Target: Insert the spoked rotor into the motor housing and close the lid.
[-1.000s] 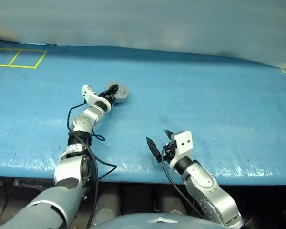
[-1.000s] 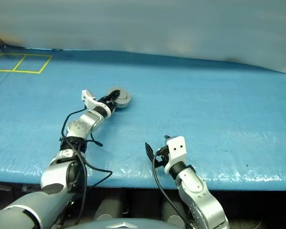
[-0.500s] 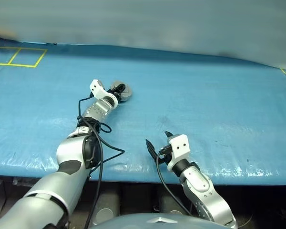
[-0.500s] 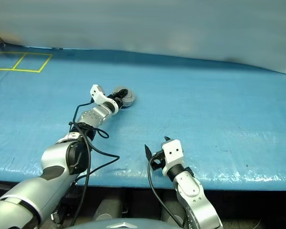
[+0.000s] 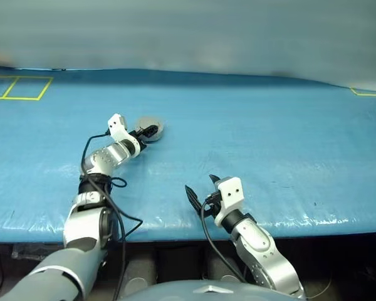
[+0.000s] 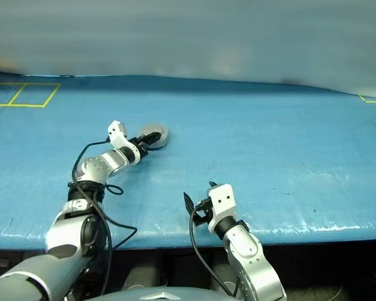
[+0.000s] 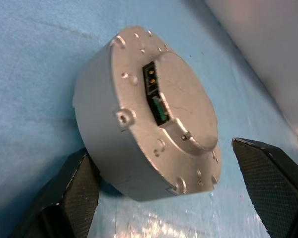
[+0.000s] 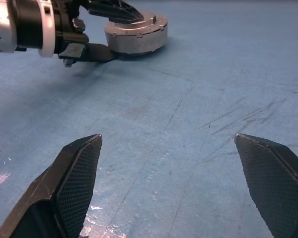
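Observation:
The motor housing, a squat grey puck, lies flat on the blue table left of centre, also seen as the housing. The lid sits shut on top, plain grey with a small dark connector recess. My left gripper is open at the housing's near side, its black fingers spread to either flank of the puck. My right gripper hangs open over the table's front edge, well short of the housing, with nothing between its fingers. The spoked rotor is hidden.
A blue sheet covers the whole table. Yellow tape squares mark the far left corner and a yellow mark the far right. The front edge runs just past my right gripper. A pale wall stands behind.
My left gripper has opened wider and drawn back a little from the housing, rolling as it went. The whole picture has shifted with the camera. The right arm has stayed put.

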You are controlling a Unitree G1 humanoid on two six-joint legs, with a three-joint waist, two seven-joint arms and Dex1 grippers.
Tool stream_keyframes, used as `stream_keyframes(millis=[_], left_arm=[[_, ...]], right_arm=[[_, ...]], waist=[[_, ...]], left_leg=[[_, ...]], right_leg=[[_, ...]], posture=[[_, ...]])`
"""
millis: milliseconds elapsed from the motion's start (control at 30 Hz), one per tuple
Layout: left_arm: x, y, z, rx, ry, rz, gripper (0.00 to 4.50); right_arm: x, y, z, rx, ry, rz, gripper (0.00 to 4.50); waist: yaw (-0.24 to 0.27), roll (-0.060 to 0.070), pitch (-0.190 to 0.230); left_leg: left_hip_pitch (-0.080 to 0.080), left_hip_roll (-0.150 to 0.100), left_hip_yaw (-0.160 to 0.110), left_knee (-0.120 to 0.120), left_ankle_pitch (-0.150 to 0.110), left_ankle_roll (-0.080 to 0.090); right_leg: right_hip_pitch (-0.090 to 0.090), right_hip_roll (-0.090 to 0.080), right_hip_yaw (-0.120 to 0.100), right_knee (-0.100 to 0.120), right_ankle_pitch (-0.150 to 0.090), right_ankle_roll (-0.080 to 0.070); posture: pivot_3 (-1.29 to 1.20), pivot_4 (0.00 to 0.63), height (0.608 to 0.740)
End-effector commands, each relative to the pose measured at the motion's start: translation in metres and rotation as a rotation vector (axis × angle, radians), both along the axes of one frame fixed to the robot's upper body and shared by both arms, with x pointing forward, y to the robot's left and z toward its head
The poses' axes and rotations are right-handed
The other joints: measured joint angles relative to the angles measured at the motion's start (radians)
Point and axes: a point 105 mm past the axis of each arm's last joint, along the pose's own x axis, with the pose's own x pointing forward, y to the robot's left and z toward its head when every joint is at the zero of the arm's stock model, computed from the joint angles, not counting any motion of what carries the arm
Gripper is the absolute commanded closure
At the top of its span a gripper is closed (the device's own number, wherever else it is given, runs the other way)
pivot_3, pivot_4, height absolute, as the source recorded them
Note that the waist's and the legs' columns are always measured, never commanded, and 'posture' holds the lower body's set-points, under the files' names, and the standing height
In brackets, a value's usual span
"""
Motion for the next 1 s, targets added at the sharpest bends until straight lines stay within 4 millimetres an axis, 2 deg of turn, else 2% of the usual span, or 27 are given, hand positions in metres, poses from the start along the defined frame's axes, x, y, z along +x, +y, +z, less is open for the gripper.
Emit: stream_keyframes(millis=[33, 200, 333, 400, 467, 633, 733, 1000], left_arm=[[-0.045, -0.006, -0.03, 0.134, 0.058, -0.169, 0.04], [-0.074, -0.012, -0.014, 0.387, -0.224, -0.323, 0.04], [-0.087, -0.012, 0.003, 0.564, -0.482, -0.314, 0.04], [-0.093, -0.011, 0.005, 0.634, -0.557, -0.304, 0.04], [-0.099, -0.012, 0.014, 0.652, -0.696, -0.277, 0.04], [-0.105, -0.004, 0.021, 0.563, -0.727, -0.146, 0.04], [-0.109, -0.003, 0.017, 0.597, -0.736, -0.152, 0.04], [-0.114, -0.003, 0.014, 0.591, -0.723, -0.132, 0.04]], right_arm=[[0.0, -0.006, 0.007, -0.001, -0.031, -0.007, 0.0], [0.0, -0.015, 0.01, 0.015, -0.05, -0.036, 0.0], [0.001, -0.021, 0.011, -0.006, -0.076, -0.042, 0.0], [0.002, -0.025, 0.01, -0.024, -0.076, -0.049, 0.0], [0.002, -0.028, 0.009, -0.035, -0.076, -0.05, 0.0], [0.002, -0.031, 0.009, -0.035, -0.066, -0.063, 0.0], [0.003, -0.028, 0.008, -0.033, -0.063, -0.061, 0.0], [0.002, -0.018, 0.01, -0.043, -0.071, 0.007, 0.0]], waist=[[0.0, 0.002, -0.003], [0.008, 0.004, -0.004], [0.016, 0.004, -0.003], [0.018, 0.004, -0.003], [0.02, 0.004, -0.003], [0.025, 0.004, -0.002], [0.025, 0.004, -0.002], [0.024, 0.004, -0.002]], left_leg=[[0.0, 0.0, 0.0, -0.001, 0.0, -0.001], [-0.001, 0.0, 0.0, -0.003, -0.002, -0.003], [-0.007, 0.0, 0.001, -0.004, -0.002, -0.003], [-0.014, 0.0, 0.001, -0.003, -0.002, -0.003], [-0.019, 0.001, 0.001, -0.003, -0.002, -0.003], [-0.02, 0.001, 0.001, -0.003, 0.0, 0.002], [-0.02, 0.001, 0.001, -0.002, 0.0, 0.002], [-0.02, 0.001, 0.001, -0.002, 0.0, 0.003]], right_leg=[[-0.001, -0.003, 0.001, 0.0, 0.0, -0.001], [-0.003, -0.004, 0.001, 0.0, -0.001, -0.007], [-0.01, -0.006, 0.004, 0.0, -0.001, -0.008], [-0.017, -0.007, 0.003, 0.0, 0.0, -0.009], [-0.021, -0.006, 0.002, 0.0, 0.0, -0.009], [-0.022, -0.006, -0.001, -0.001, 0.0, -0.009], [-0.021, -0.005, -0.002, -0.001, -0.003, -0.004], [-0.02, 0.0, -0.003, -0.001, -0.003, -0.003]], posture=[[0.0, 0.15, 0.74], [0.0, 0.15, 0.74], [0.0, 0.15, 0.74], [0.0, 0.15, 0.74], [0.0, 0.15, 0.74], [0.0, 0.15, 0.74], [0.0, 0.15, 0.74], [0.0, 0.15, 0.74]])
